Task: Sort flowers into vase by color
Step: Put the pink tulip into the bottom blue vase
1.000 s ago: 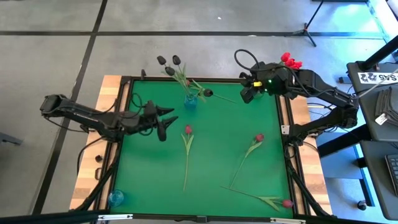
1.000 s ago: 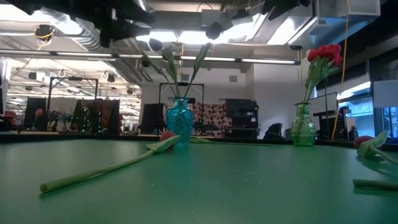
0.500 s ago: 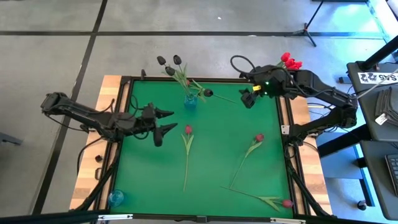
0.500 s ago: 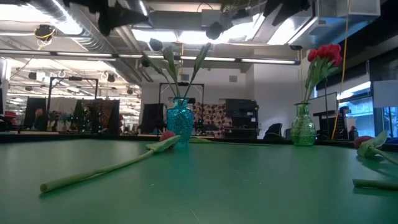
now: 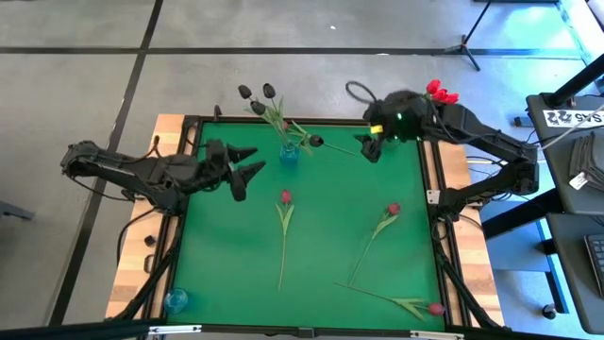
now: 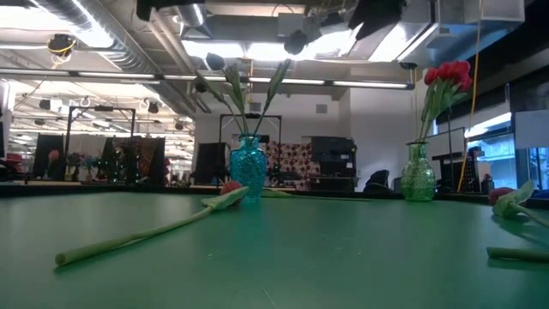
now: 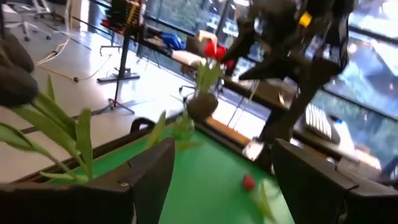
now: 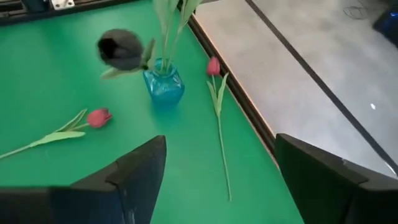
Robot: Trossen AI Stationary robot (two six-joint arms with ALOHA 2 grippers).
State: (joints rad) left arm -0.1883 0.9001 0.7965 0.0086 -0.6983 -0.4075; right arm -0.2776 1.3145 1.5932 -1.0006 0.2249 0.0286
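My left gripper (image 5: pixel 250 168) (image 7: pixel 221 162) hangs open above the mat's left part, left of the blue vase (image 5: pixel 289 154) (image 8: pixel 163 84), which holds several dark tulips (image 5: pixel 258 99). My right gripper (image 5: pixel 370 147) (image 8: pixel 221 149) is open and empty above the far right of the mat, pointing at that vase. A dark tulip head (image 8: pixel 121 48) droops from the vase toward it. A reddish tulip (image 8: pixel 213 65) lies beside the vase. Three more tulips lie flat on the mat (image 5: pixel 285 198) (image 5: pixel 394 209) (image 5: pixel 434 308). Red tulips (image 5: pixel 440 93) stand in a clear vase (image 6: pixel 418 176).
A second small blue vase (image 5: pixel 176 300) stands at the near left corner, on the green mat (image 5: pixel 321 246). The mat's raised dark frame (image 5: pixel 429 236) runs round it. The right arm's elbow (image 5: pixel 519 165) and a cart (image 5: pixel 576 123) stand to the right.
My left gripper has risen above the mat and shows nearer the far edge from above. My right gripper has rolled about its own line and shifted slightly toward the blue vase. The tulips and vases stay where they were.
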